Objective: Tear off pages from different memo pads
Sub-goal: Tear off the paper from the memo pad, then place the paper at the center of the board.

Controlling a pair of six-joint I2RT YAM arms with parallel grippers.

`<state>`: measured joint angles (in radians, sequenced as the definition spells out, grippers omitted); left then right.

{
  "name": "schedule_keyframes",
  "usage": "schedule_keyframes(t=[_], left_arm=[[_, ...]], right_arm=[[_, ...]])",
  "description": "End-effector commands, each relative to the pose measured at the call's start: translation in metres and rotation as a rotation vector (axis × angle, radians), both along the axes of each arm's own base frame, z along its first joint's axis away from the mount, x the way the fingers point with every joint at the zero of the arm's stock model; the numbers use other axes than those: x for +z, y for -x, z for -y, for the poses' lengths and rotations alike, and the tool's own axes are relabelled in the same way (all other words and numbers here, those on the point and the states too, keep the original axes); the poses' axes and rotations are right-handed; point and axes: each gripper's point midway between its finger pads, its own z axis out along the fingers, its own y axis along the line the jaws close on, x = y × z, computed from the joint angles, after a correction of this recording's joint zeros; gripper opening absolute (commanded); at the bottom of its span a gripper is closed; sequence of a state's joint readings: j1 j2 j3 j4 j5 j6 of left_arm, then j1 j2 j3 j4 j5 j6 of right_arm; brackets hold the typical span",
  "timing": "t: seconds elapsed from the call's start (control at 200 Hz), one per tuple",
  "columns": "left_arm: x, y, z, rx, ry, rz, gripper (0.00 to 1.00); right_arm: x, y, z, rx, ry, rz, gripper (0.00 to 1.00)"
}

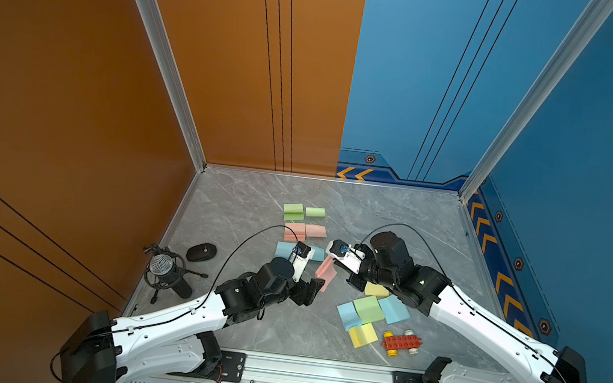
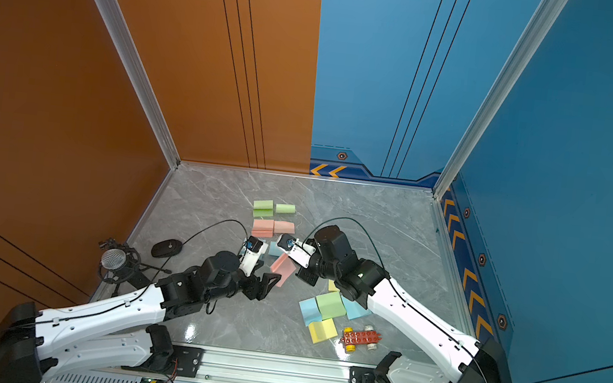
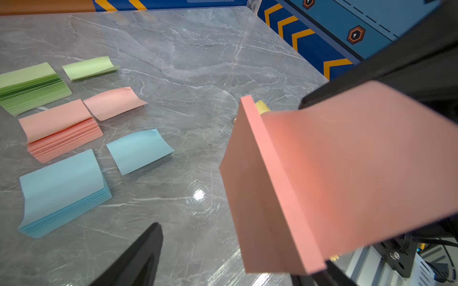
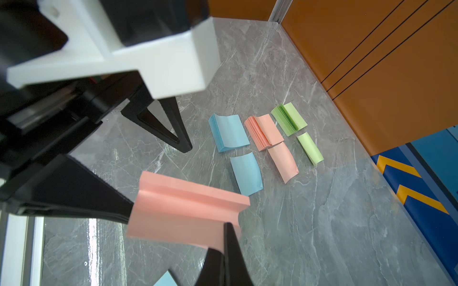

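Grey marble table (image 1: 240, 208) fills the floor, with an orange wall at 9 o'clock and a blue wall at 3. At 8 o'clock stand a mic (image 1: 164, 268) and a black computer mouse.

Toward 12 lie three pairs, each a pad with a loose page at its 3 o'clock:
- green pad (image 3: 29, 86) and green page (image 3: 89, 67)
- pink pad (image 3: 62, 131) and pink page (image 3: 114, 102)
- blue pad (image 3: 64, 193) and blue page (image 3: 140, 151)

At centre the left gripper (image 3: 228, 166) has its jaws apart. One finger lies flat against a tilted pink block (image 3: 334, 178) and the other is clear of it. From 3 o'clock the right gripper (image 4: 226, 227) is pinched together on that block's top sheet (image 4: 173, 222), which is partly peeled.

At 4 to 5 o'clock sits a pad cluster (image 1: 368, 308) of yellow, blue and green pads, touching. A toy car (image 1: 401, 343) is just at its 4 o'clock.
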<state>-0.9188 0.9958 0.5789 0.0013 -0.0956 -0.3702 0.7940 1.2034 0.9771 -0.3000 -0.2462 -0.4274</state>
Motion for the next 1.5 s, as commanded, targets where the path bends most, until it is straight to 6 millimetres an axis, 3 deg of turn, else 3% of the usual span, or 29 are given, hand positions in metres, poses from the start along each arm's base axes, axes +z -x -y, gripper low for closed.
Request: schedule_keyframes(t=[0.0,0.11,0.205,0.305,0.56,0.681,0.896,1.126,1.336,1.496], left_arm=[[0.027,0.001,0.006,-0.014,0.037,0.085,0.74],[0.033,0.003,0.003,-0.008,0.047,0.112,0.49],[0.029,0.005,0.0,-0.006,0.044,0.111,0.22],[0.022,0.008,-0.003,-0.002,0.046,0.093,0.0],[-0.002,0.011,-0.037,0.113,0.003,0.025,0.0],[-0.006,0.012,-0.064,0.209,-0.038,-0.007,0.0],[0.014,0.004,-0.122,0.442,-0.064,-0.059,0.0],[0.02,-0.002,-0.141,0.519,-0.04,-0.127,0.0],[0.02,-0.002,-0.157,0.565,-0.011,-0.137,0.0],[0.018,-0.003,-0.159,0.561,-0.007,-0.152,0.0]], right_arm=[[0.011,0.01,0.0,0.0,-0.051,-0.07,0.0],[0.012,0.01,0.004,-0.013,-0.073,-0.102,0.0],[0.016,0.011,0.005,-0.022,-0.092,-0.113,0.0],[0.022,0.003,0.011,-0.072,-0.105,-0.104,0.0],[0.041,-0.026,0.031,-0.227,-0.133,-0.061,0.0],[0.035,-0.033,0.035,-0.235,-0.046,-0.037,0.0],[-0.017,-0.041,0.024,-0.191,0.293,-0.06,0.0],[-0.088,-0.039,0.001,-0.071,0.691,-0.124,0.0],[-0.127,-0.044,-0.015,-0.021,0.845,-0.111,0.0],[-0.142,-0.047,-0.023,0.001,0.875,-0.12,0.0]])
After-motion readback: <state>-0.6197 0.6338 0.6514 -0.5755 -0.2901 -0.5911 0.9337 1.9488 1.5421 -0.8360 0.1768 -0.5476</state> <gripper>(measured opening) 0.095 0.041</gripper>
